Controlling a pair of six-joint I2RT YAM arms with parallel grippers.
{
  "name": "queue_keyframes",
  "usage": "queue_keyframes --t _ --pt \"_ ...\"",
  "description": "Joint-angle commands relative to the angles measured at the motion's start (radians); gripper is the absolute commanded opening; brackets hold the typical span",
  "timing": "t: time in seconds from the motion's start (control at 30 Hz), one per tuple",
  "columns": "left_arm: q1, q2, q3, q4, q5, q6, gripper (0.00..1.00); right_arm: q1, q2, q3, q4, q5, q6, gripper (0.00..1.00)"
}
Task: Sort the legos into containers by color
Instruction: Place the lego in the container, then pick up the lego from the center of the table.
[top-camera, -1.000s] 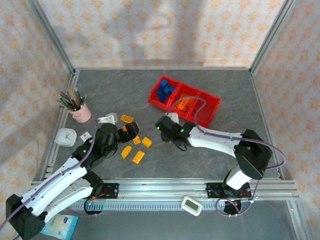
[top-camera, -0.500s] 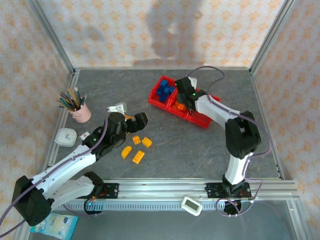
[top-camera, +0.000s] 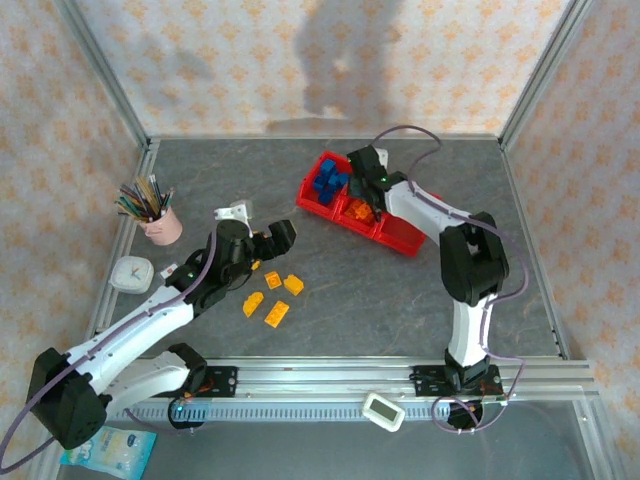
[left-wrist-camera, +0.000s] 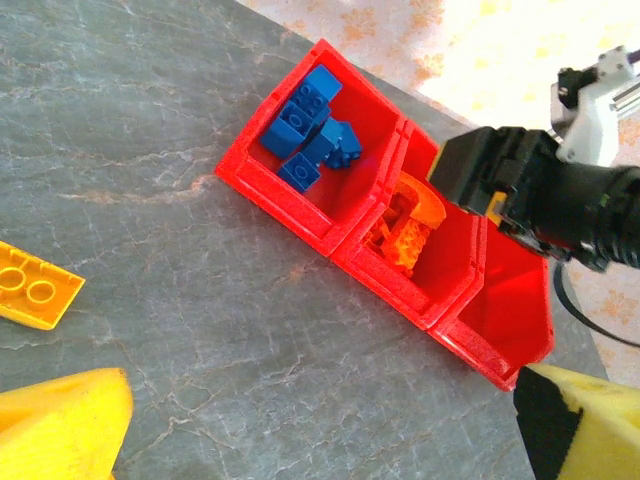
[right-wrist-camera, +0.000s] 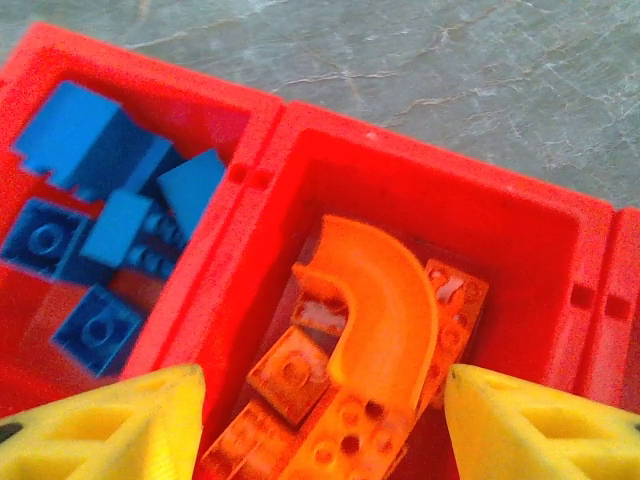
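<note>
My right fingers (right-wrist-camera: 110, 425) stand spread apart above the red tray (top-camera: 408, 238), with nothing between them. Directly under the gap is the tray's middle compartment, where a curved orange arch (right-wrist-camera: 385, 300) lies on top of a heap of orange bricks (right-wrist-camera: 290, 375). I cannot tell whether the arch touches either fingertip; it looks to be resting on the heap.

The compartment next to it, at the tray's left end in the overhead view, holds the blue bricks (left-wrist-camera: 308, 130), piled loosely, some with studs up and some on their sides. The third compartment, at the other end, shows its bare red floor. The three compartments run in one diagonal row across the far right part of the counter (top-camera: 400, 295).

My left fingers (left-wrist-camera: 60, 430) are also wide open and grip nothing. They hover over the counter left of centre, well apart from the tray and pointing toward it. One flat yellow-orange brick (left-wrist-camera: 35, 290) lies studs up on the counter just beyond my left fingertip.

From overhead, four more yellow-orange bricks (top-camera: 276, 314) sit in a loose cluster on the counter, just nearer my bases than the left fingers, none touching the tray.

A pink cup (top-camera: 164, 228) of pencils (top-camera: 143, 198) stands near the counter's left edge, with a white clock (top-camera: 131, 273) just in front of it.
</note>
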Motion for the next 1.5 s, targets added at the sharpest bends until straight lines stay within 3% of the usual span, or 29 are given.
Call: queue_keyframes --t 0.0,0.37,0.67,1.07,1.47 --pt "0.012 -0.044 0.007 -0.014 -0.012 0.014 0.99 0.076 -0.118 -0.062 0.01 -0.012 -0.013 0.65" --pt "0.018 -0.235 -0.071 -0.179 -0.08 -0.039 0.99 0.334 -0.212 -0.231 0.05 -0.094 0.017 0.71" --pt "0.018 -0.443 -0.122 -0.353 -0.172 -0.125 0.99 0.48 -0.089 -0.185 0.074 -0.119 -0.017 0.77" --pt "0.018 -0.593 -0.132 -0.509 -0.274 -0.194 0.99 0.555 0.113 -0.017 0.056 -0.156 -0.087 0.84" --pt "0.018 -0.59 -0.122 -0.513 -0.292 -0.197 0.99 0.574 0.248 0.117 -0.049 -0.156 -0.124 0.68"
